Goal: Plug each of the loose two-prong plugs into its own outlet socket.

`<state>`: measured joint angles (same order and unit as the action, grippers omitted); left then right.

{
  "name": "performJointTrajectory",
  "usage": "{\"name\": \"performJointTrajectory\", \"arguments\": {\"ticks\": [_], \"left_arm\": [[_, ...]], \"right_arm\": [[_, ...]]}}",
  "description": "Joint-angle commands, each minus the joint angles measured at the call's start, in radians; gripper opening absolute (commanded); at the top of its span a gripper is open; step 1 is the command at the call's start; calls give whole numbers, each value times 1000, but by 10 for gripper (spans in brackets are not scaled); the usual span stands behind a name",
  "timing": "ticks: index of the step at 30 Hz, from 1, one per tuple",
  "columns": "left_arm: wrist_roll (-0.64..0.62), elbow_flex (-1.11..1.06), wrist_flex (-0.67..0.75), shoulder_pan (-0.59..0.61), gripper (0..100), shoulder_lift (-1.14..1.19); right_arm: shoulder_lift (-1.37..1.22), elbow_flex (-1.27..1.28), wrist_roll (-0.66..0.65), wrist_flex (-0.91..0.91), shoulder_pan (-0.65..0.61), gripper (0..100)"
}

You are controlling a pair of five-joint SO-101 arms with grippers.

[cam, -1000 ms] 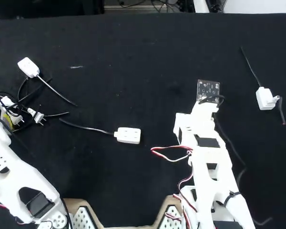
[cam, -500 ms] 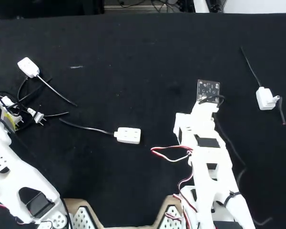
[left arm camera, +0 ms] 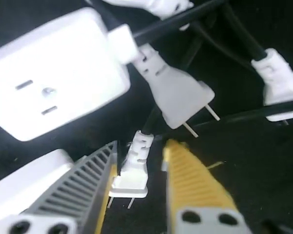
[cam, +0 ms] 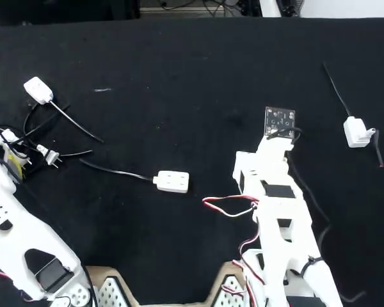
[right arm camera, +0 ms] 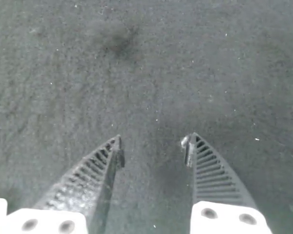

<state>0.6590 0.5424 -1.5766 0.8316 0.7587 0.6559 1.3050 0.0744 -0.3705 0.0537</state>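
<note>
In the left wrist view my left gripper (left arm camera: 139, 146) stands open with a small white two-prong plug (left arm camera: 133, 170) between its grey and yellow fingers, prongs pointing back toward the wrist. Just beyond lies a bigger white plug (left arm camera: 178, 97) with bare prongs, next to a white outlet socket (left arm camera: 53, 73). From above, the left arm (cam: 13, 224) reaches into the cable tangle (cam: 9, 144) at the table's left edge. My right gripper (right arm camera: 154, 146) is open over bare black cloth, with the right arm (cam: 272, 185) right of centre.
A white outlet block (cam: 40, 89) lies at the far left, and a cabled outlet block (cam: 173, 181) near the middle. A white adapter (cam: 355, 132) sits at the right. A loose plug (cam: 49, 155) lies beside the tangle. Black cables cross around the left gripper.
The left arm has shifted slightly at the cable tangle, nudging the cables there. The right arm has not moved.
</note>
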Motion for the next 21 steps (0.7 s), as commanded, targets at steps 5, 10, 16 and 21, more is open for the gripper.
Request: {"name": "performJointTrajectory", "arguments": {"ticks": [5, 10, 16, 21], "left_arm": [[5, 154, -129, 8, 34, -41], [3, 240, -181, 7, 30, -77], [3, 246, -183, 16, 30, -143], [3, 240, -184, 19, 30, -213]], "right_arm": [[18, -50, -2, 17, -15, 198], [16, -50, -2, 17, -15, 198], [16, -50, -2, 17, -15, 198], [16, -50, -2, 17, -15, 198]]}}
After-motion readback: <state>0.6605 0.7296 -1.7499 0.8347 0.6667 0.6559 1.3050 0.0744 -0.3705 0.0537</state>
